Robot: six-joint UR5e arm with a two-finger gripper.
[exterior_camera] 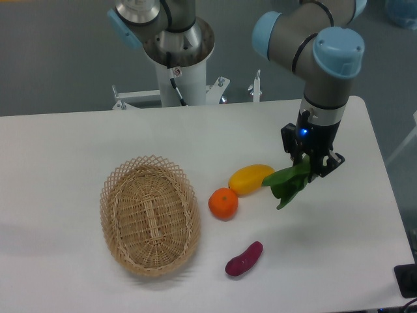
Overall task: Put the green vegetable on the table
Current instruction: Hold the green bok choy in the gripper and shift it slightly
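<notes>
The green vegetable (287, 184) hangs from my gripper (311, 167), dark leaves pointing down and left, its stalk end hidden between the fingers. The gripper is shut on it over the right part of the white table (78, 143). The leaf tips are well above the tabletop. The leaves overlap the right end of the yellow mango (251, 178) in view.
An orange (223, 203) lies left of the mango. A purple oblong vegetable (244, 259) lies nearer the front. An oval wicker basket (149, 214) sits empty at the left. The arm's base (177, 52) stands behind the table's far edge.
</notes>
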